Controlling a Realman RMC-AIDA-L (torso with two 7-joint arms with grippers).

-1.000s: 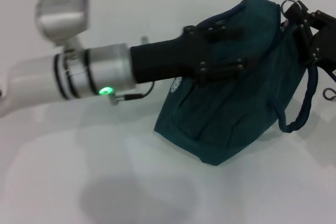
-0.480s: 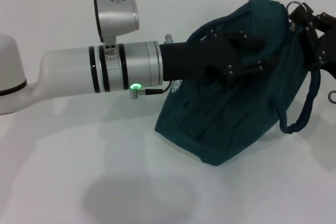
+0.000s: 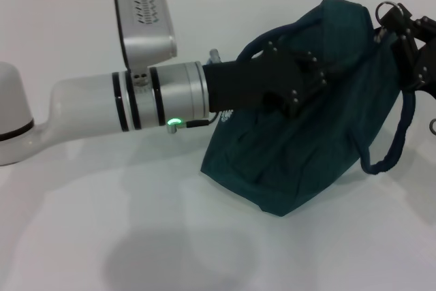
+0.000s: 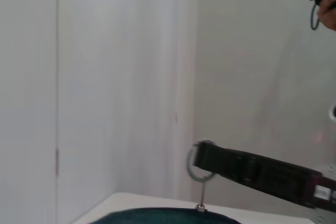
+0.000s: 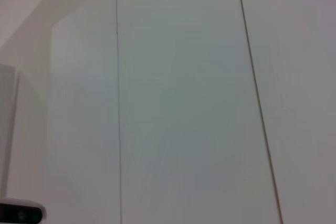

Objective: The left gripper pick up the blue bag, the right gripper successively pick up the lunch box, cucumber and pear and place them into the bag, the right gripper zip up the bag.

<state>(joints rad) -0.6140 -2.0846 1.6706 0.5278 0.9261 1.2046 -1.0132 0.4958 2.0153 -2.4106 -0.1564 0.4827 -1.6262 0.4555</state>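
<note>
The blue bag (image 3: 293, 148) lies tilted on the white table, its top towards the far right and its zip closed along the top. The left gripper (image 3: 315, 76) reaches in from the left and hovers over the bag's upper side, beside one loop handle (image 3: 262, 42). At the bag's far right end the right gripper (image 3: 394, 22) is shut on the zip's ring pull (image 3: 383, 10). The left wrist view shows that ring pull (image 4: 196, 161) at the tip of the right gripper (image 4: 207, 157), above the bag's top (image 4: 163, 216). The lunch box, cucumber and pear are out of view.
The bag's second loop handle (image 3: 395, 138) hangs down on the right side. The white table (image 3: 102, 223) extends to the front and left. White wall panels (image 5: 178, 103) fill the right wrist view.
The left arm has pushed further right over the bag and rolled its wrist, then eased back slightly. The right gripper stays at the zip's end; the bag has not moved.
</note>
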